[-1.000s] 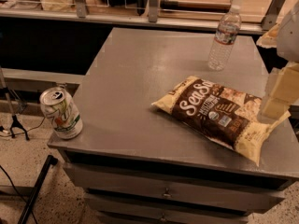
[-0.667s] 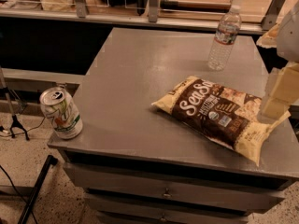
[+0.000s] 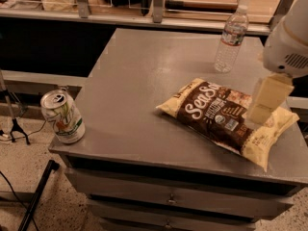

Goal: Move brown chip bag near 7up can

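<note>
Now I see gripper low over right end of brown chip bag; can't tell its opening or contact. Bag lies mid-right on table, long axis diagonal, far-left to near-right. 7up can stands well apart at front-left corner; I judge carry goes leftward.

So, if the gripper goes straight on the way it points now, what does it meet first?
Probably the brown chip bag: the gripper points down over the bag's right end. Its height above the bag is unclear.
</note>
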